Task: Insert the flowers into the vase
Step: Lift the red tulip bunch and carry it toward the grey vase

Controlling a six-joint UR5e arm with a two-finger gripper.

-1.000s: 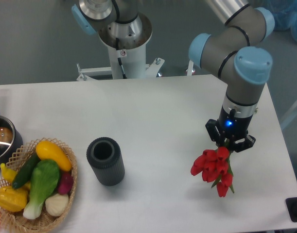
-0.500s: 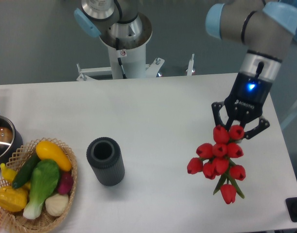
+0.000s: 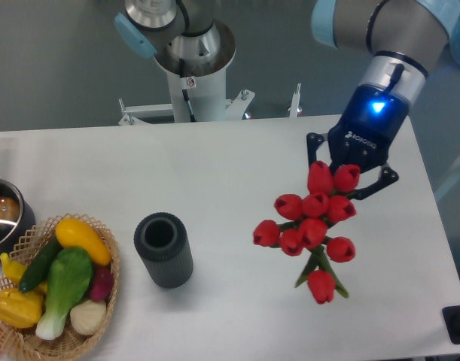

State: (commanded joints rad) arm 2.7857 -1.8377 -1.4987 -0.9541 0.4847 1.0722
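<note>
My gripper (image 3: 342, 179) is shut on the flowers (image 3: 310, 226), a bunch of red tulips with green stems. It holds them up above the right half of the table. The blooms spread out below and to the left of the fingers, and hide the fingertips. The vase (image 3: 164, 249), a dark grey ribbed cylinder, stands upright on the table to the left of the bunch. Its round mouth faces up. The bunch is well apart from the vase.
A wicker basket (image 3: 102, 308) of yellow and green vegetables sits at the front left. A metal pot (image 3: 4, 218) with a blue handle is at the left edge. The robot base (image 3: 192, 68) stands behind the table. The white table (image 3: 230, 165) ends on the right.
The gripper has risen and moved left with the flowers. The bunch now hangs higher and closer to the vase. The vase has not moved.
</note>
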